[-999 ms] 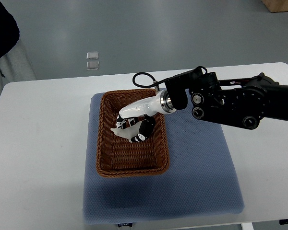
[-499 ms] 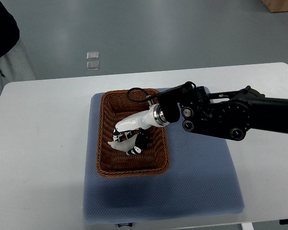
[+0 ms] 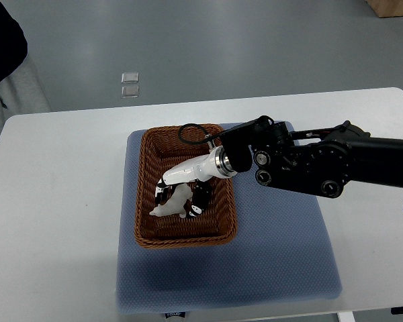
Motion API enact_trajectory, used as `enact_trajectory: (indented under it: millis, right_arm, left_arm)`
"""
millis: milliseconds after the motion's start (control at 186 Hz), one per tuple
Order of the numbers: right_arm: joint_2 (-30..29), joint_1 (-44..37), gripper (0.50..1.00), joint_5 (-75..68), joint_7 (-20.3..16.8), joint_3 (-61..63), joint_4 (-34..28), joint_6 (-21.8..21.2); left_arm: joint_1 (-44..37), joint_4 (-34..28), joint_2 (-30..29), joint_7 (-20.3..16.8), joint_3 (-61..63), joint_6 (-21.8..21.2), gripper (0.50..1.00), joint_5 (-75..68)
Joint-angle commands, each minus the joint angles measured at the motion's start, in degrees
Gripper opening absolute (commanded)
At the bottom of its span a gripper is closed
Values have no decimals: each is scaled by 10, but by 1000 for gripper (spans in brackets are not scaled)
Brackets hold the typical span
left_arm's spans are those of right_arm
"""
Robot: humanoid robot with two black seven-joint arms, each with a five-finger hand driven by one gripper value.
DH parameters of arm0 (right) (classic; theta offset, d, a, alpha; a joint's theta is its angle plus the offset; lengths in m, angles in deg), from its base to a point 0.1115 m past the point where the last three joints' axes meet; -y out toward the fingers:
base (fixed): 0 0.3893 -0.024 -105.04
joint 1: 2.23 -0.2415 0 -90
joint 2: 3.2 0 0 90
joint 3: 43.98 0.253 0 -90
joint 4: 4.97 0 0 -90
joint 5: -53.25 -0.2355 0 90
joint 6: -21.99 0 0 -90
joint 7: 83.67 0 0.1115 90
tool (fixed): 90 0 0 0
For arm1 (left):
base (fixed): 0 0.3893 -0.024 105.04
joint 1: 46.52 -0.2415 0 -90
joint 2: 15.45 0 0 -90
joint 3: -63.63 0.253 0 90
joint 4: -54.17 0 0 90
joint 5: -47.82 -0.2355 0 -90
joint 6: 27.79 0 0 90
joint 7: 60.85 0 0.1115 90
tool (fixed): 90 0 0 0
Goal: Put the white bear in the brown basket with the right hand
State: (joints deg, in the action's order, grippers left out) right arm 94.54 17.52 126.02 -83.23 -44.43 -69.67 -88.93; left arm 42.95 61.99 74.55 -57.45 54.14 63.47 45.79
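1. Take the brown basket (image 3: 185,185) as your landmark: it sits on a blue mat (image 3: 269,255) on the white surface (image 3: 60,201), and every place below is given relative to it.
2. The right hand (image 3: 181,188) reaches in from the right edge and hangs over the basket's middle, its wrist above the right wall.
3. The white bear (image 3: 173,203) now lies low inside the basket, toward its left-centre, touching or nearly touching the woven floor.
4. Compare one second ago: you see that the hand has come down and moved toward the basket's near-left part, and the bear has dropped from under the palm to a lower position.
5. The fingers (image 3: 200,200) look loosened around the bear; whether they still touch it cannot be told.
6. Judgement: the placing is essentially done; what remains for you is a clean withdrawal upward without snagging the bear.
7. The left hand is out of view.
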Motion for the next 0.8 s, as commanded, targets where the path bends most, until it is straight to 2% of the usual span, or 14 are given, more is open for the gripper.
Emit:
enact_trajectory:
  millis: [0,145,183,215,472,633,795]
  right_arm:
    - [1,0,856,0,0,0,0,0]
    - [7,-4,864,-5,0,2,-1,0]
    - [10,-6,903,-7,2,4,-1,-1]
    - [11,-7,911,-10,3,8,-2,-3]
    - [46,-26,924,-20,8,40,-7,-8]
    - [90,-18,924,-53,8,90,-7,0]
    - [119,46,924,-101,8,188,12,11]
  left_arm:
    - [0,0,0,0,0,1,1000,0]
    - [0,0,0,0,0,0,1000,0]
    - [0,0,0,0,0,1,1000,0]
    - [0,0,0,0,0,1,1000,0]
    - [0,0,0,0,0,1,1000,0]
    - [0,0,0,0,0,0,1000,0]
    - [0,0,0,0,0,0,1000,0]
